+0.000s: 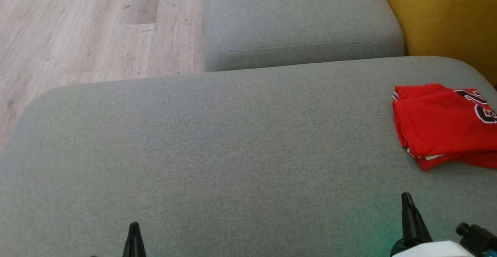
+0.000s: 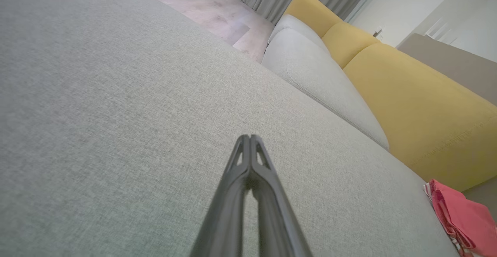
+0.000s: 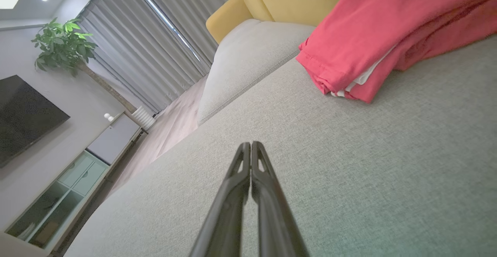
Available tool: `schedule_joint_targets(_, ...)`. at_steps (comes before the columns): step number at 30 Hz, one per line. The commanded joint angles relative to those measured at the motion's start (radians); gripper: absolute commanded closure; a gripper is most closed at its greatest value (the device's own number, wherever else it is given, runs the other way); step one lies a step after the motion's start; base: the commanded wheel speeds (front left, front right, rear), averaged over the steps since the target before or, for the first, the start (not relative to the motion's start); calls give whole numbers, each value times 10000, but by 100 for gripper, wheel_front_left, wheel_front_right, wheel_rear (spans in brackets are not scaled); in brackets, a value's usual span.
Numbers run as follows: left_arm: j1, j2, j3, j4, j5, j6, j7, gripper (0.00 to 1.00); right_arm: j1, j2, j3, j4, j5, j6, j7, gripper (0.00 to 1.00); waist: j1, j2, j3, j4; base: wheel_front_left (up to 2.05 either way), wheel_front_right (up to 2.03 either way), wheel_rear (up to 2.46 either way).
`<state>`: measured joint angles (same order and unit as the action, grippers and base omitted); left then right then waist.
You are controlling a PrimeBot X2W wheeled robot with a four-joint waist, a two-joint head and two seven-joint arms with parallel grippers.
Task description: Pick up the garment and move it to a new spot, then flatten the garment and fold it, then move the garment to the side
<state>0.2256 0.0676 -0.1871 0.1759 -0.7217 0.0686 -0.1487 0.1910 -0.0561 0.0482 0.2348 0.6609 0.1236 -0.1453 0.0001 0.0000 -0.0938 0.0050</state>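
The garment (image 1: 442,125) is a red jersey with black-and-white numerals, folded into a compact stack at the right edge of the grey sofa seat (image 1: 217,152). It also lies at the lower right of the left wrist view (image 2: 462,214) and at the upper right of the right wrist view (image 3: 388,28). My left gripper (image 1: 134,226) hovers low at the near left, shut and empty, far from the garment (image 2: 248,137). Closer to the jersey, my right gripper (image 1: 405,195) sits just below it, fingers pressed together with nothing between them (image 3: 248,144).
A second grey seat cushion (image 1: 299,20) adjoins the far side. Yellow backrests (image 1: 446,16) rise at the right. Wooden floor (image 1: 85,28) lies beyond the sofa's left edge. A cabinet (image 3: 77,164), a dark screen (image 3: 23,113) and a potted plant (image 3: 62,43) stand across the room.
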Motion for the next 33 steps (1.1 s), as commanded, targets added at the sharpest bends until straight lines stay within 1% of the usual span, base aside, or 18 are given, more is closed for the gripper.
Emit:
schedule_joint_targets(1,-564,109,291,-257,-221,-104,41,100,-545,-174,-27,-277,257,27,53,100,-1,0,10,-1,0,0,0)
schedule_joint_targets(33,-1651,145,1169,106,-3848,-858,904,100,-1506,-205,-492,-137,4081,45,926,100,-1,0,393,-20,0,0,0)
